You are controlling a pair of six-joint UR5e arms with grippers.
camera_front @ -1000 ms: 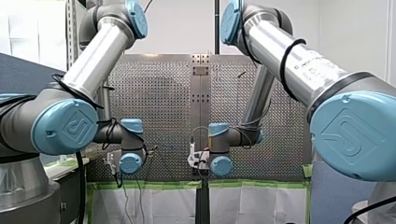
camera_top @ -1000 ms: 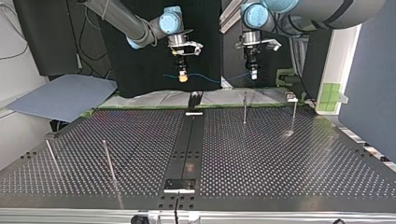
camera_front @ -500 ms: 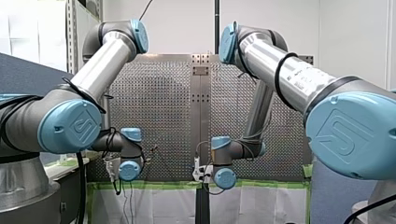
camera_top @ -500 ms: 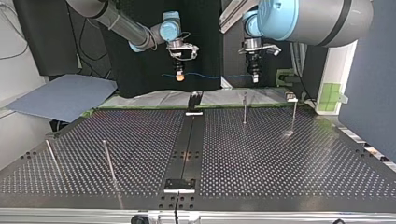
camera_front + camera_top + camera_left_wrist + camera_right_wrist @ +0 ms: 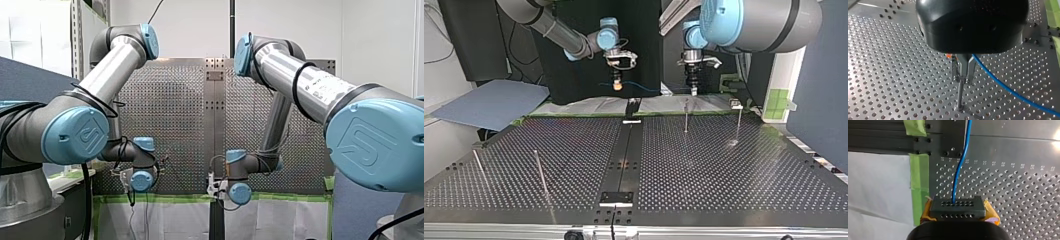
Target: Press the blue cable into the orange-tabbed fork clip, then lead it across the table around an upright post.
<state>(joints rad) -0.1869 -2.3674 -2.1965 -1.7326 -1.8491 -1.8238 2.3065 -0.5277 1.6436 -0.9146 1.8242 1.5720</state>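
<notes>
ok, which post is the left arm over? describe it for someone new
On the perforated table in the top view, look right of the dark centre strip, where two posts stand near the far edge. It is the post nearer the strip, below my left arm's jaws; the other post stands by the corner.

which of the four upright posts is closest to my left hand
The post just right of the dark centre strip in the top view, directly below my left hand; the other three stand farther off.
</notes>
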